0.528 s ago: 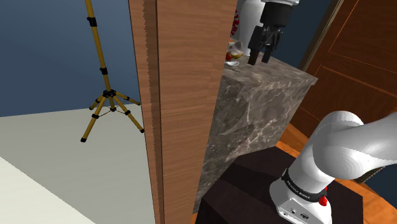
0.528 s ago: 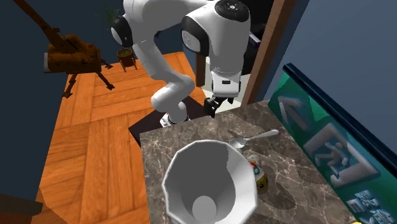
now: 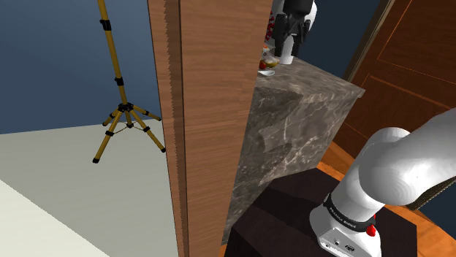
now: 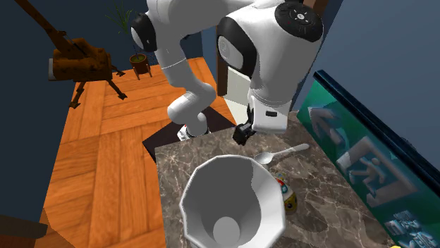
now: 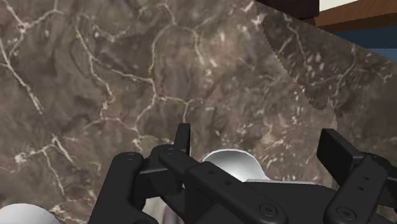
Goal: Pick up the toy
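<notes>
On my second exterior feed I see a brown veined marble counter [image 4: 331, 204] carrying a tall white faceted bowl [image 4: 233, 201], with a silver spoon [image 4: 282, 153] lying near its rim. A potted plant [image 4: 138, 60] stands far off on the wooden floor [image 4: 106, 162]. My shoulder feed shows a yellow tripod [image 3: 120, 87] standing beside a wooden panel [image 3: 212, 109].
</notes>
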Motion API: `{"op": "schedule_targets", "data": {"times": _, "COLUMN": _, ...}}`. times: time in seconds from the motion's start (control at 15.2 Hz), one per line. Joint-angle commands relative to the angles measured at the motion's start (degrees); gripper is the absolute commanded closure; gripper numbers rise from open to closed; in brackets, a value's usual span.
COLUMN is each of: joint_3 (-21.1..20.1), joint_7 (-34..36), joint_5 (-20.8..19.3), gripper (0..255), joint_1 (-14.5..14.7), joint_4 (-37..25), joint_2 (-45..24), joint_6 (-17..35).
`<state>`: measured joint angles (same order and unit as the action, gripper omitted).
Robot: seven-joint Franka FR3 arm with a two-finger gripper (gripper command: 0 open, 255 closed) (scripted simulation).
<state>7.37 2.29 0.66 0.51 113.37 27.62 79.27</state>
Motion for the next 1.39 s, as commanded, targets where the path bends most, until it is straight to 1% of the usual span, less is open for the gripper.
{"op": "schedule_targets", "data": {"times": 0.0, "joint_3": 1.4, "joint_7": -1.0, "joint_5": -0.2, "gripper": 0, "joint_1": -0.3, "joint_4": -6.2, "joint_2": -6.1, "joint_6": -2.3}}
{"op": "schedule_targets", "data": {"times": 0.26, "joint_3": 4.0, "joint_7": -3.0, "joint_5": 0.1, "gripper": 0, "joint_1": -1.2, "joint_4": -20.5, "joint_2": -18.7, "joint_6": -8.4}}
{"op": "schedule_targets", "data": {"times": 0.46, "joint_3": 5.9, "joint_7": -4.9, "joint_5": 1.0, "gripper": 0, "joint_1": -2.6, "joint_4": -33.5, "joint_2": -29.2, "joint_6": -14.3}}
{"op": "schedule_targets", "data": {"times": 0.53, "joint_3": 5.9, "joint_7": -5.0, "joint_5": 1.0, "gripper": 0, "joint_1": -2.7, "joint_4": -34.4, "joint_2": -29.9, "joint_6": -14.8}}
{"op": "schedule_targets", "data": {"times": 0.99, "joint_3": 5.6, "joint_7": -4.7, "joint_5": 0.5, "gripper": 0, "joint_1": -2.5, "joint_4": -25.2, "joint_2": -27.3, "joint_6": -8.0}}
{"op": "schedule_targets", "data": {"times": 1.12, "joint_3": 5.6, "joint_7": -4.7, "joint_5": 0.5, "gripper": 0, "joint_1": -2.5, "joint_4": -25.2, "joint_2": -27.3, "joint_6": -8.0}}
{"op": "schedule_targets", "data": {"times": 1.19, "joint_3": 5.6, "joint_7": -4.7, "joint_5": 0.5, "gripper": 255, "joint_1": -2.5, "joint_4": -25.1, "joint_2": -27.3, "joint_6": -8.0}}
{"op": "schedule_targets", "data": {"times": 1.32, "joint_3": 5.7, "joint_7": -4.7, "joint_5": 0.5, "gripper": 255, "joint_1": -2.5, "joint_4": -25.1, "joint_2": -27.3, "joint_6": -8.0}}
